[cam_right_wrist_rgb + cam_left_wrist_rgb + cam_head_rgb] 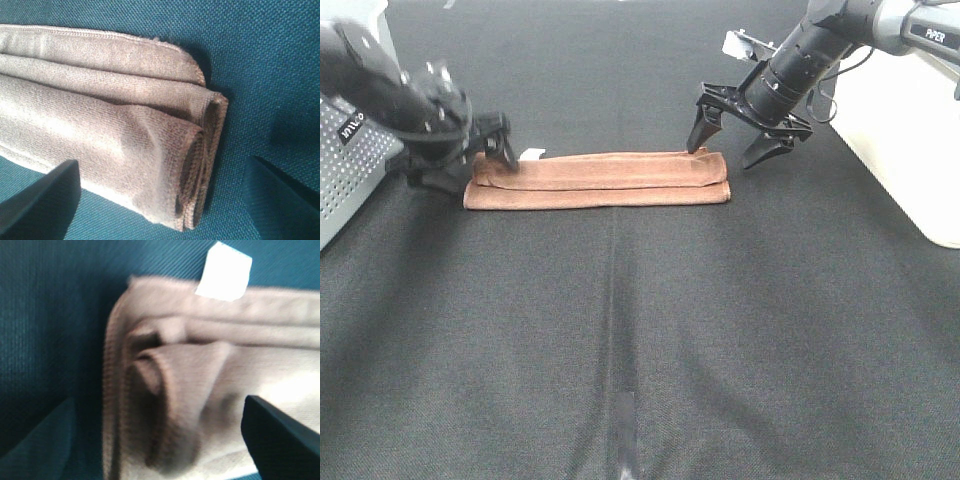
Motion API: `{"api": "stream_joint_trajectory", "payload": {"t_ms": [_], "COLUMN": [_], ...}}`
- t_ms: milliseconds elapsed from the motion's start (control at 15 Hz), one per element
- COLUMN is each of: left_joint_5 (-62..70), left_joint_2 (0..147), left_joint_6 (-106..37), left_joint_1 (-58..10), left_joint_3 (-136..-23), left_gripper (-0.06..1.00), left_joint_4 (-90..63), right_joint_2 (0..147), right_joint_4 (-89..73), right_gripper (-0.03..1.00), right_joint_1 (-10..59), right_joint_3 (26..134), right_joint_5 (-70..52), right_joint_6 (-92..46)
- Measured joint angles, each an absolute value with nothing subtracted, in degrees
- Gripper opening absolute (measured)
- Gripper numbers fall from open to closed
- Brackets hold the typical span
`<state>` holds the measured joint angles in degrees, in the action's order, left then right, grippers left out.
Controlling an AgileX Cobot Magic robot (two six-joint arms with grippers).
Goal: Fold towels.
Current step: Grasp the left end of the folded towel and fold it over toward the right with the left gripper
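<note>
**Left gripper** [480,162]: set at the towel's left short end. Its jaws are spread with the layered end lying between them, and no layer looks pinched.

**White tag** [532,153]: sticks out from the towel's far long edge, near that left end.

**Towel** [600,180]: brown, lying flat on the black table cover [620,350]. It is folded lengthwise into a long, narrow strip of several layers. From where I stand it looks soft, light and limp. The layers would likely slide over one another and sag if lifted at one point, so each short end wants a pinch through the whole stack, close to the stitched hem.

**Right gripper** [723,155]: poised just above the towel's right end, jaws wide and holding nothing.
</note>
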<state>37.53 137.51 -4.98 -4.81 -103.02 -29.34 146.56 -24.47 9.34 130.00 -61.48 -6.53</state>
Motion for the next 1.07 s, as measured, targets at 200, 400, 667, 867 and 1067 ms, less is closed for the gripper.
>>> {"api": "stream_joint_trajectory", "payload": {"t_ms": [200,400,667,867,1067], "left_joint_5": [36.44,36.1,40.05,51.62,62.22], "left_joint_2": [138.48,139.52,139.63,139.8,139.8], "left_joint_6": [-5.33,-5.44,-5.44,0.0,7.1], "left_joint_1": [-4.76,-4.76,-4.76,-4.87,-6.36], "left_joint_3": [-103.13,-103.13,-105.48,-115.91,-127.14], "left_gripper": [0.65,0.22,0.07,0.07,0.07], "left_joint_4": [-33.86,-35.52,-33.92,-24.58,-12.78], "right_joint_2": [146.56,146.56,145.07,141.98,141.23], "right_joint_4": [-24.47,-24.47,-24.41,-24.01,-22.29], "right_gripper": [0.82,0.82,0.82,0.82,0.82], "right_joint_1": [9.34,9.34,9.34,9.34,9.34], "right_joint_3": [130.0,130.0,130.0,130.06,130.12], "right_joint_5": [-61.48,-61.48,-61.94,-63.43,-65.89], "right_joint_6": [-6.53,-6.47,-6.25,-6.25,-6.19]}}
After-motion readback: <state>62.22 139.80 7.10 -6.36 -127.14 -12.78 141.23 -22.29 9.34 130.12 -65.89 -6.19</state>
